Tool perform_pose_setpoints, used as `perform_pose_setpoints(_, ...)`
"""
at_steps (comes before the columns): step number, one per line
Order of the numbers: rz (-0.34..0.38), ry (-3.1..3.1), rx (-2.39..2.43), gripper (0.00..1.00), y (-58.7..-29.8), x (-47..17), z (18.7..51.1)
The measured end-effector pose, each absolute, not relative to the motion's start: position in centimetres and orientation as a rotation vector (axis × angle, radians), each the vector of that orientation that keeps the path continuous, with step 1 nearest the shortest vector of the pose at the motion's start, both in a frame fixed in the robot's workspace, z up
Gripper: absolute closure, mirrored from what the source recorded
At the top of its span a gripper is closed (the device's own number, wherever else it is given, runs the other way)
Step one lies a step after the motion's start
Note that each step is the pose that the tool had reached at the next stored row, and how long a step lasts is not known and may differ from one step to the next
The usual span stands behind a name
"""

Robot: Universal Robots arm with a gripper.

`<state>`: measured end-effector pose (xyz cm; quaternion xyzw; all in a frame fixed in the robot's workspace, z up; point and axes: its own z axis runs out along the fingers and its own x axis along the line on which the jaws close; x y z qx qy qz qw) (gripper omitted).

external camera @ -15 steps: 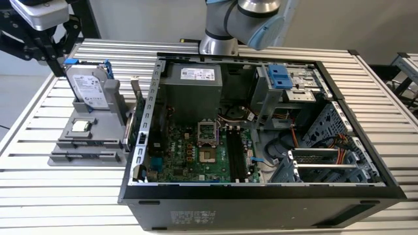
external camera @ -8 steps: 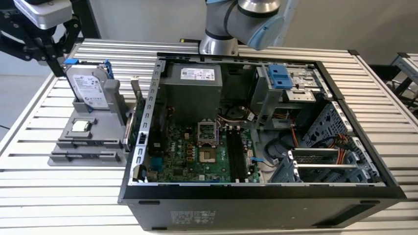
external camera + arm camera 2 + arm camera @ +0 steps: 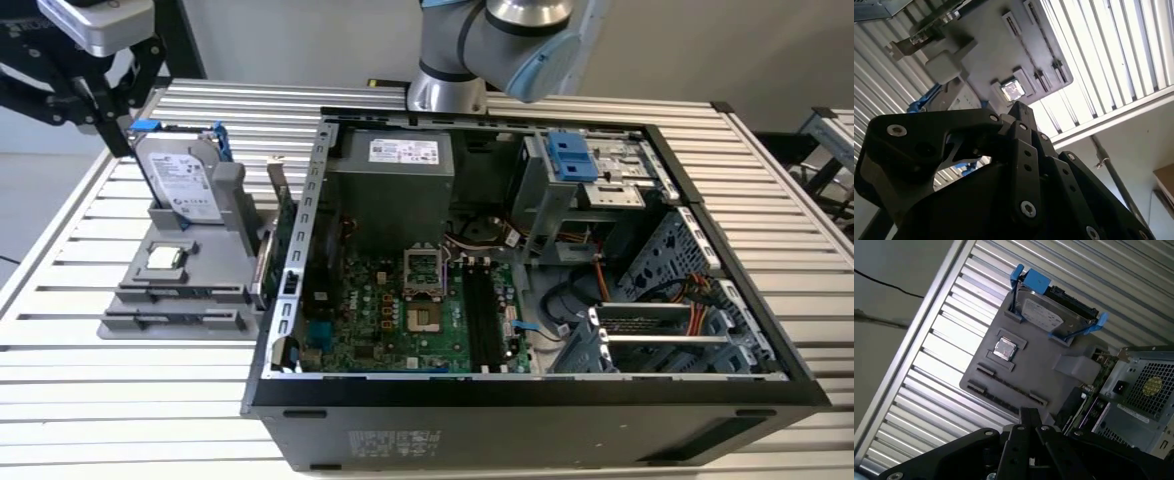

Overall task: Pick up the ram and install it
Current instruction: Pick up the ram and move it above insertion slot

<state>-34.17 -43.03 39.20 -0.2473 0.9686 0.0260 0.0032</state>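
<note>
Silver slats: the worktop [image 3: 134, 400] is ribbed metal; it carries an open black computer case [image 3: 534, 420] with a grey holder [image 3: 174, 325] just beside it.
Room: pale wall behind, pale floor with a black cable [image 3: 884, 284].
Task thing: the ram [image 3: 1006, 386] seems to be the thin dark strip on edge in a holder slot near the processor [image 3: 1005, 348].
Fingers: the gripper [image 3: 1029, 414] hangs over the holder, fingers pressed together, pinching nothing.
Labels: pale stickers on the hard drive [image 3: 180, 175] and the power supply [image 3: 387, 190]; print too small to read.

Matt grey plastic tray [image 3: 1029, 365], ribbed metal table [image 3: 944, 352]
</note>
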Motion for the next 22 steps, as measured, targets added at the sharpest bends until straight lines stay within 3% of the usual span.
perform_pose_setpoints(22,0.082,2.948,-1.079,1.00,-43.03,-34.17,39.20)
